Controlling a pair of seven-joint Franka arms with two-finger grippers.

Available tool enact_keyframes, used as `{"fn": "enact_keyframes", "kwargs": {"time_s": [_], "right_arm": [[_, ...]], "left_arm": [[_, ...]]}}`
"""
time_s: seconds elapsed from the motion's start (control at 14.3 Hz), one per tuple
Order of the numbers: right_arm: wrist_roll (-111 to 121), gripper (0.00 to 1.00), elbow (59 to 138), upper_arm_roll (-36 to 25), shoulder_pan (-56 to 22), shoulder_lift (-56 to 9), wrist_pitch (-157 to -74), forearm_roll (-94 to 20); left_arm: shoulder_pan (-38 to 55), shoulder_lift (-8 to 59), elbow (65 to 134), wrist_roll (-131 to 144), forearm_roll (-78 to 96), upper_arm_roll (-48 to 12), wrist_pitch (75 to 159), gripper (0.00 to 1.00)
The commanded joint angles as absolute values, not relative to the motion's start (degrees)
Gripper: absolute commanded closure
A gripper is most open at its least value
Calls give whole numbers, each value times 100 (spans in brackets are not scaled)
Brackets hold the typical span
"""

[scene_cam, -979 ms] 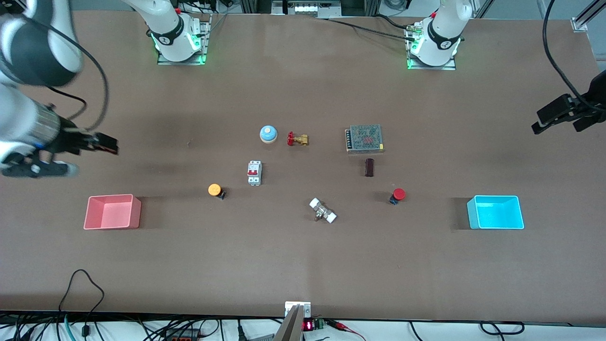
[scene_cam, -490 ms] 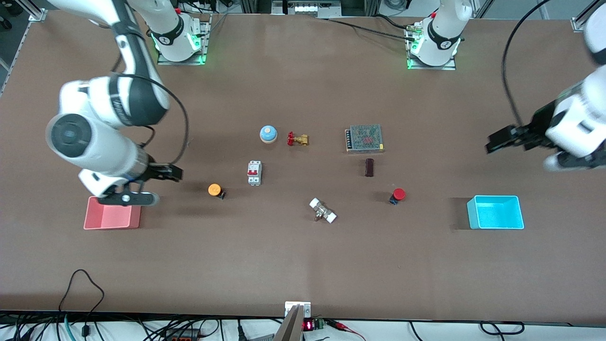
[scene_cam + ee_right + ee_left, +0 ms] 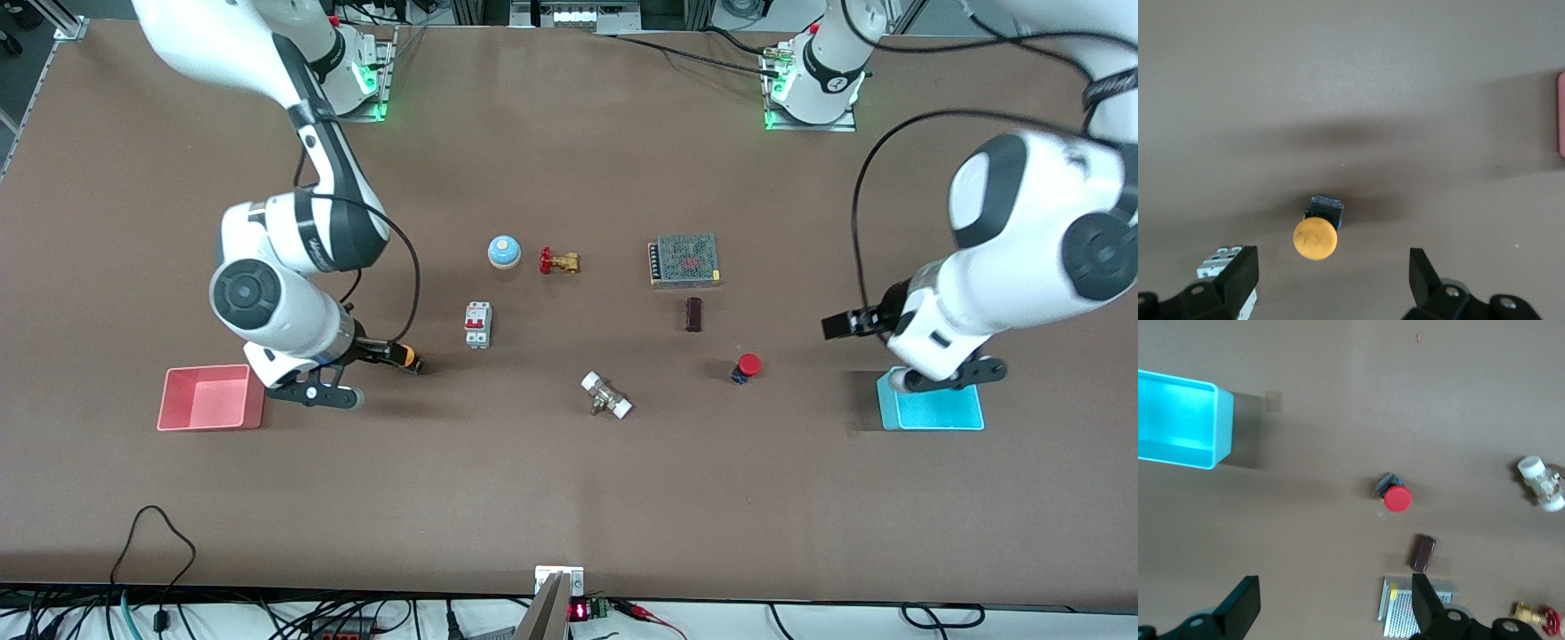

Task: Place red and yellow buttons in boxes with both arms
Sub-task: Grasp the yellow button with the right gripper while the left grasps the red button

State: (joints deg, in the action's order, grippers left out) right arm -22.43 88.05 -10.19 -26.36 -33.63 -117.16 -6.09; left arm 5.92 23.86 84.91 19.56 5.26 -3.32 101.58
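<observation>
The yellow button (image 3: 408, 356) stands on the table between the pink box (image 3: 204, 400) and a circuit breaker. My right gripper (image 3: 388, 350) is open over it; in the right wrist view the button (image 3: 1315, 238) sits just ahead of the gap of the right gripper (image 3: 1331, 270). The red button (image 3: 749, 364) stands on the table toward the cyan box (image 3: 933, 413). My left gripper (image 3: 843, 324) is open and empty, in the air between the red button and the cyan box. The left wrist view shows the left gripper (image 3: 1333, 600), the red button (image 3: 1397, 499) and the cyan box (image 3: 1178, 420). Both boxes look empty.
Toward the bases stand a blue-and-white bell (image 3: 503, 252), a brass valve (image 3: 558, 261) and a grey mesh-topped unit (image 3: 685, 260). A circuit breaker (image 3: 477, 324), a dark block (image 3: 693, 314) and a white-capped fitting (image 3: 606, 395) lie in the middle. The left arm's wrist covers part of the cyan box.
Both arms have swung in from the table's ends. The right gripper went from beside the pink box to over the yellow button. The left gripper moved toward the red button.
</observation>
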Motion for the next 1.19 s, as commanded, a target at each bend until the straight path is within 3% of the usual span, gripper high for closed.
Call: {"fn": "enact_keyframes", "kwargs": {"time_s": [0.0, 0.42, 0.77, 1.12], "right_arm": [[-2364, 0, 8710, -1063, -2689, -3612, -11795, -721], [-2355, 0, 8684, -1063, -2698, -3972, -12111, -1292], [-2346, 0, 8701, -1063, -2847, -4078, -12147, -1230], [-2347, 0, 8745, -1063, -2874, -4174, -12103, -1248]], "left_arm": [[790, 2785, 8463, 2328, 624, -325, 10545, 0], [1212, 3489, 8893, 2821, 589, -316, 11977, 0], [1274, 3524, 9439, 2830, 554, -316, 12480, 1], [1345, 3630, 9483, 2979, 554, -316, 12595, 36]]}}
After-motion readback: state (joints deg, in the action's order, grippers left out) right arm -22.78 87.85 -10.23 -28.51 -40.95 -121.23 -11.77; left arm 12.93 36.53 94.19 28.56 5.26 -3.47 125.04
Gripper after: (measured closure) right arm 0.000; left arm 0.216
